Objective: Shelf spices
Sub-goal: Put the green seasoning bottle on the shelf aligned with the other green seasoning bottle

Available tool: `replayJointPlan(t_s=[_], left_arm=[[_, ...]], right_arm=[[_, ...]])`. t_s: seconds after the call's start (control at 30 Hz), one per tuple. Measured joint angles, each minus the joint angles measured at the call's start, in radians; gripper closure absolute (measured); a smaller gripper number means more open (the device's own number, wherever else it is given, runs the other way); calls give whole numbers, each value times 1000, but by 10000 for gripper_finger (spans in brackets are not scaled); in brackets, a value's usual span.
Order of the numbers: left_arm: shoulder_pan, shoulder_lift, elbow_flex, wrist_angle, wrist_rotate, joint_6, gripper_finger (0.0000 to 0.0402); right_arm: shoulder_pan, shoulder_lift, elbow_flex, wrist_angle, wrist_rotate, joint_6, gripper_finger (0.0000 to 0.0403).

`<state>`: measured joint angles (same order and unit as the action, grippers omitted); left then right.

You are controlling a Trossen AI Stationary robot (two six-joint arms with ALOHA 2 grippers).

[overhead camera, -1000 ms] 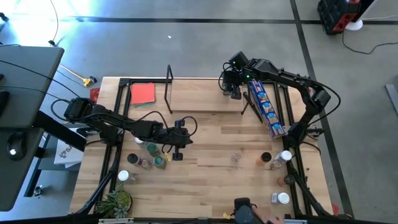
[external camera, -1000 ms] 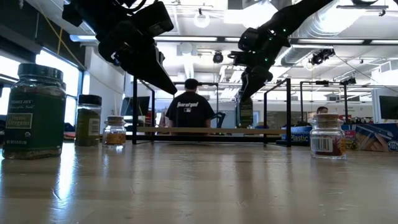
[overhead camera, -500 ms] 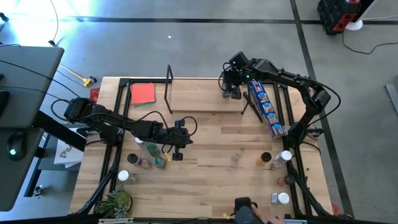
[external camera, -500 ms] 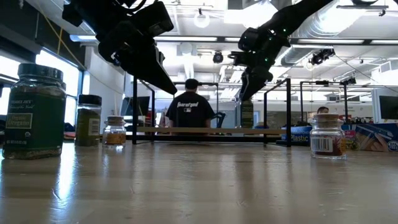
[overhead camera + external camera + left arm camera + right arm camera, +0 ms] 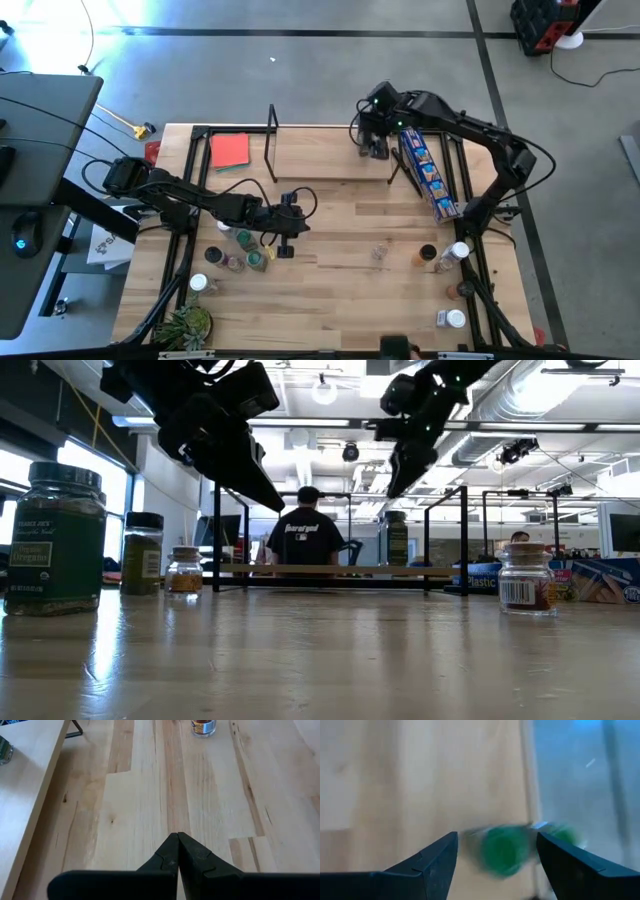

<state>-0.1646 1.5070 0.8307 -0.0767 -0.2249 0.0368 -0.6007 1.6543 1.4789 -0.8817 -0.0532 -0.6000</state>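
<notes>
Upper centre of the high view: the right gripper point(image 5: 375, 150) hangs above a green-capped jar point(image 5: 503, 847) on the shelf point(image 5: 330, 155), fingers spread wide and empty (jar standing free). Left gripper point(image 5: 177, 851), lower left, is pinched closed, empty.

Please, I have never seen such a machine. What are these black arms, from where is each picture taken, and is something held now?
These are two robot arms at a wooden table. One picture looks straight down from above, one looks level across the tabletop, and two come from cameras on the arms' wrists. On the table stand small spice jars, a low wooden shelf, a red card and a blue box of plastic wrap. The left gripper is shut and empty, near the left jars. The right gripper is open above a green-capped jar standing on the shelf. Nothing is held.
</notes>
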Motion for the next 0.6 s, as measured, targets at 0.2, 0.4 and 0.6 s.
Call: replayJointPlan(t_s=[0.2,0.4,0.6], left_arm=[[0,0,0,8,14,-1,402],[0,0,0,22,14,0,402],[1,0,0,23,13,0,402]], right_arm=[[126,-2,-26,-84,0,149,190],[145,1,-190,133,86,237,289],[134,1,-279,264,177,261,350]])
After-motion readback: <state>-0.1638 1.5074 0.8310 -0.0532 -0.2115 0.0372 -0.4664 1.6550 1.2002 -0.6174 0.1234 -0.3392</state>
